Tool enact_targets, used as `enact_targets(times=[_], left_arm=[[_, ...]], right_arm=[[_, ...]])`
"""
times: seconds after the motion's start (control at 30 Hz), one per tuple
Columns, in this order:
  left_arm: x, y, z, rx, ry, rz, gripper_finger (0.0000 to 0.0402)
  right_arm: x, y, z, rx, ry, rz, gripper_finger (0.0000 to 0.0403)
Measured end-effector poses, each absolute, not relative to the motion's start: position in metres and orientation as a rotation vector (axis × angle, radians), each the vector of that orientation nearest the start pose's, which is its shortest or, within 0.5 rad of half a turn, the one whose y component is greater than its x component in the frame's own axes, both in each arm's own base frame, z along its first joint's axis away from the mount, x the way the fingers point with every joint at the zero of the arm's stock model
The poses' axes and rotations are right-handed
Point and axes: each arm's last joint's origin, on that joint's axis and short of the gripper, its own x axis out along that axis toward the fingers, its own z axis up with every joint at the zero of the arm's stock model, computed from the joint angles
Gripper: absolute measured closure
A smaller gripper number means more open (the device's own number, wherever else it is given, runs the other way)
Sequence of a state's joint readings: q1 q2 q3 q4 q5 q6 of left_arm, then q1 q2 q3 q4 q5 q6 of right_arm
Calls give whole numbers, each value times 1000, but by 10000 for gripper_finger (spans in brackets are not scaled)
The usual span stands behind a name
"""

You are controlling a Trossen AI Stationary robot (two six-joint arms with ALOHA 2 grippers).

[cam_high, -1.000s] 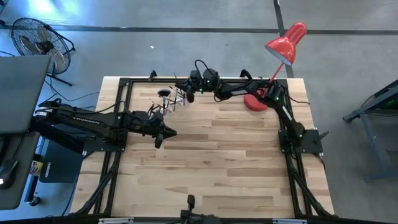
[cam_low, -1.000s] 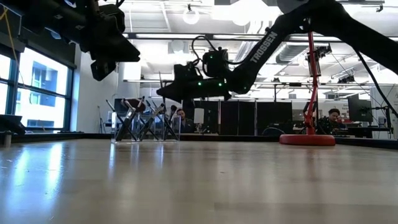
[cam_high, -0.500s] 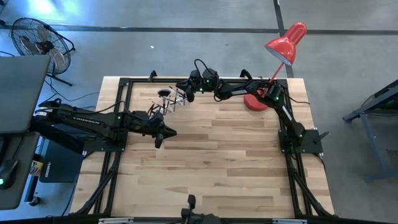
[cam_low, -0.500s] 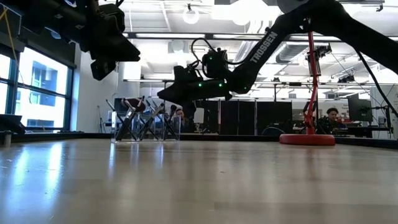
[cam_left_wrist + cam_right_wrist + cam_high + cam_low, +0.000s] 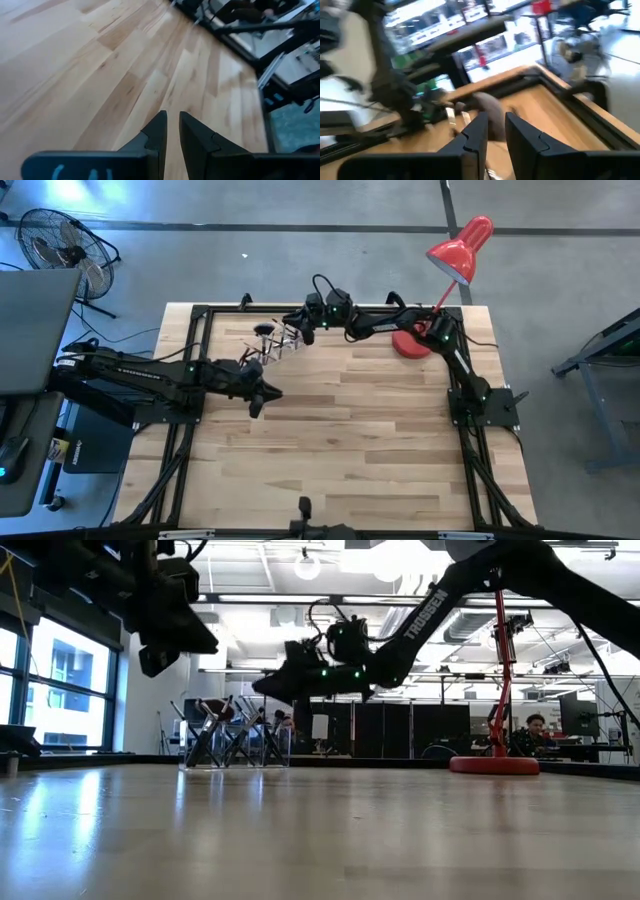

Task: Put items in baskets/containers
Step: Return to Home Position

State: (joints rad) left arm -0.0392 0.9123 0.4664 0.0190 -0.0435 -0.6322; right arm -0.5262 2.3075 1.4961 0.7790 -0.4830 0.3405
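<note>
A small clear holder (image 5: 273,343) (image 5: 235,745) stands on the table near its far edge. Several slim dark brushes (image 5: 215,725) stick up out of it and splay outward; a fan head (image 5: 263,330) shows on the left side. My right gripper (image 5: 297,323) (image 5: 262,690) hovers just right of and above the holder, with its fingers close together and nothing between them (image 5: 495,127). A blurred grey fluffy shape (image 5: 490,107) lies beyond its fingers. My left gripper (image 5: 262,398) (image 5: 150,660) hangs in the air nearer me than the holder, shut and empty (image 5: 172,127).
A red desk lamp stands with its round base (image 5: 410,343) (image 5: 493,764) on the table's far right and its head (image 5: 460,250) beyond the edge. A black frame (image 5: 200,315) borders the table. Bare wood (image 5: 360,440) spreads across the middle and near side. People sit in the room behind (image 5: 535,730).
My right gripper stayed in place, nearly level, and its fingers opened slightly. My left gripper shifted slightly down and toward the table's left. The holder and brushes stayed put.
</note>
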Motion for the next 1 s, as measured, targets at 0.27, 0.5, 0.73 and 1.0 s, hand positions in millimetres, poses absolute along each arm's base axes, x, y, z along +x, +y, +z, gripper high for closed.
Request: enact_targets(times=[0.27, 0.5, 0.73, 1.0], left_arm=[[192, -6, 216, -553, 457, 144, 354], [192, -6, 217, -550, 451, 141, 354], [192, -6, 217, -542, 454, 140, 354], [192, -5, 218, -271, 453, 116, 353]], right_arm=[[431, -229, 219, 306, 3, 111, 395], [412, -192, 269, 103, 239, 63, 401], [405, -131, 284, 5, 483, 11, 401], [412, -63, 272, -2, 671, -16, 401]])
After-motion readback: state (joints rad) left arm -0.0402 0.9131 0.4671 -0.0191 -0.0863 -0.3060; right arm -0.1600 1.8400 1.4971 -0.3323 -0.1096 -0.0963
